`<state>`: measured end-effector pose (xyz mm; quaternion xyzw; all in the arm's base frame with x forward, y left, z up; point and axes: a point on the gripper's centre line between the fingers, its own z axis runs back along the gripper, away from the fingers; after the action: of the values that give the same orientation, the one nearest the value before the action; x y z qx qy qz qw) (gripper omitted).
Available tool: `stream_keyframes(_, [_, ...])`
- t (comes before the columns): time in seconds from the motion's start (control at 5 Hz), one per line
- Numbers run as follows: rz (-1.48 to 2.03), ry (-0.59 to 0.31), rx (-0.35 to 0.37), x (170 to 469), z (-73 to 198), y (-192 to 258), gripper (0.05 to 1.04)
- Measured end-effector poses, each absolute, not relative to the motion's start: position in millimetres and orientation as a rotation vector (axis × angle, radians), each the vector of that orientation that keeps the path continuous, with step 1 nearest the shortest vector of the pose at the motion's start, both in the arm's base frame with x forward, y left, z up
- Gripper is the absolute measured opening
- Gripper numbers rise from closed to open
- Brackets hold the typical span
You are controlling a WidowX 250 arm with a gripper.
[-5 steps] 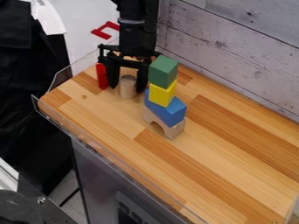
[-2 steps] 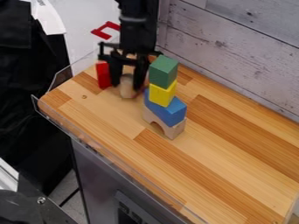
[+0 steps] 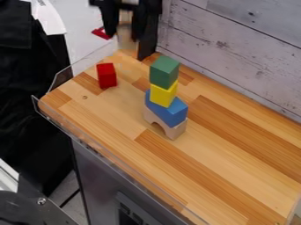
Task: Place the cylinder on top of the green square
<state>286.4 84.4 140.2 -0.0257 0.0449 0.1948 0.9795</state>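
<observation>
the gripper (image 3: 125, 33) has its jaws parted by the width of the wooden cylinder (image 3: 126, 42), pinching it upright, up off the counter (image 3: 235, 176) by its far corner. a red block (image 3: 107, 75) stands near the far edge; farther in from the edges, a green block (image 3: 164, 72) tops yellow (image 3: 163, 95) and blue blocks (image 3: 169, 113) on a wooden arch (image 3: 176, 130).

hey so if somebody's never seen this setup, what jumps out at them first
Probably the colorful tower just above the picture's middle: a green block on a yellow one, then a blue one, on a wooden arch. Next, the black pincer at the top, holding a pale cylinder in the air, and the red block left of the tower.
</observation>
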Motion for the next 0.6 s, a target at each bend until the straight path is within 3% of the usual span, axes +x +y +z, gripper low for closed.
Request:
stream_keyframes(0.2, [0.383, 0.04, -0.03, 274.6, 170.0, 79.0, 0.526])
stream_keyframes(0.6, [0.282, 0.046, -0.017, 269.2, 177.6, 46.8, 0.526])
